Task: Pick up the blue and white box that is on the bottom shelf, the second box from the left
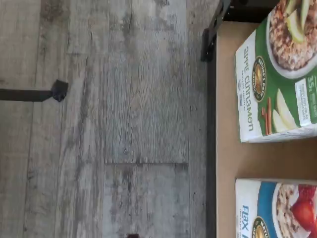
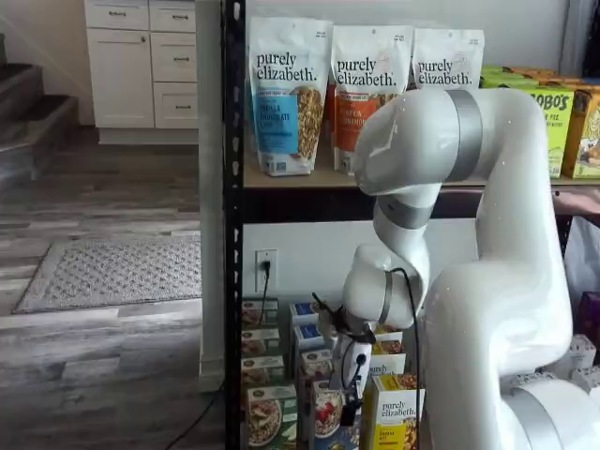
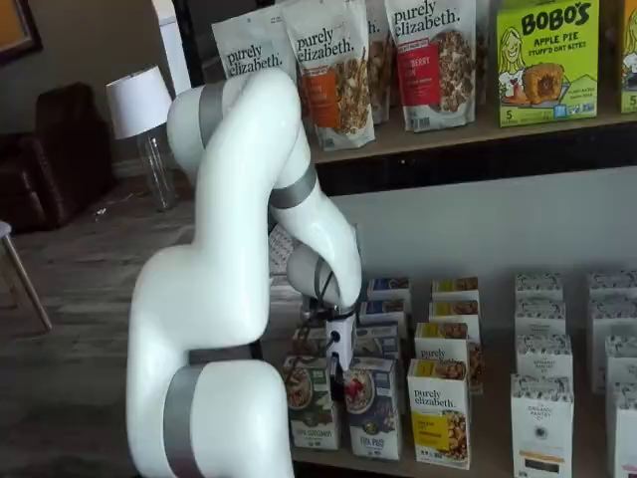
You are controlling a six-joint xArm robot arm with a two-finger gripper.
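The blue and white box (image 3: 374, 408) stands upright at the front of a row on the bottom shelf (image 3: 490, 450), between a green-fronted box (image 3: 311, 403) and a yellow "purely elizabeth" box (image 3: 440, 413). It also shows in a shelf view (image 2: 323, 414) and in the wrist view (image 1: 277, 208), where only part of it is seen. My gripper (image 3: 338, 383) hangs just above and in front of the gap between the green box and the blue and white box, and also shows in a shelf view (image 2: 350, 405). Its black fingers show no plain gap. It holds nothing.
More boxes stand in rows behind and to the right on the bottom shelf. The tan upper tier (image 2: 291, 178) carries "purely elizabeth" bags (image 2: 286, 94). A black rack post (image 2: 232, 225) stands to the left. The green apple cinnamon box (image 1: 277, 74) shows in the wrist view beside wood floor (image 1: 124, 124).
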